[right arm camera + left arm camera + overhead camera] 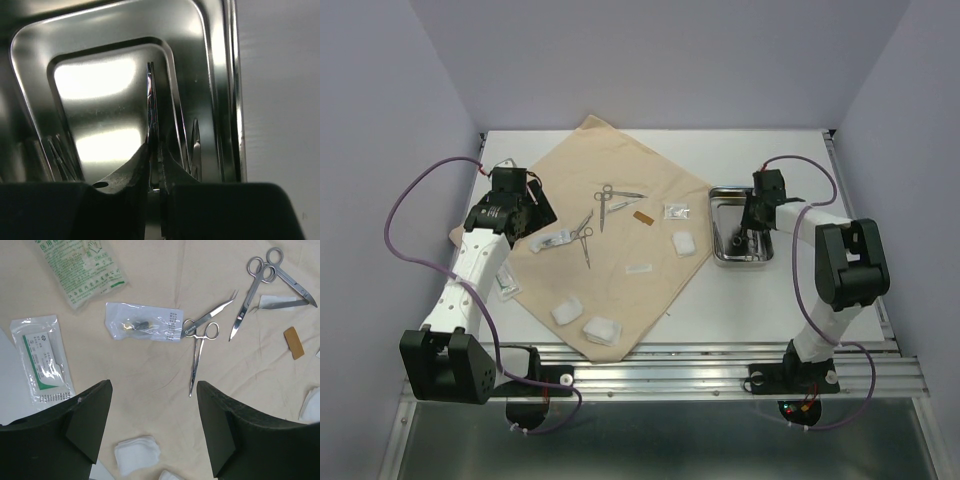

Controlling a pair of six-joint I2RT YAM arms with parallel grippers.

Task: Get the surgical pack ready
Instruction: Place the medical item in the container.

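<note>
The beige cloth sheet (pixel 650 190) lies spread cornerwise on the white table (pixel 820 300), and most of the pack rests on it. Near the cloth's middle we see two pairs of scissors (pixel 252 290) crossed at the handles. Just left of them are locking forceps (pixel 197 355) and a bent-tipped pair (pixel 212 315), touching at the rings. A brown strip (pixel 293 342) lies right of the scissors. White gauze pads (pixel 567 311) sit toward the cloth's near-left edge, with another (pixel 683 244) toward its right edge.

The steel tray (pixel 767 258) stands off the cloth, just beside its right corner. The right gripper (pixel 155 155) reaches down inside the tray, its fingers clenched on a slim steel instrument (pixel 151 100) whose tip points at the tray floor. We cannot tell which instrument it is.

The left gripper (pixel 152 386) hovers over the cloth's left side, jaws spread wide with nothing between them. Below it lie a clear sealed packet (pixel 142 322), a green-printed packet (pixel 80 270) and a white-and-green packet (pixel 42 360) overhanging the cloth's left edge
</note>
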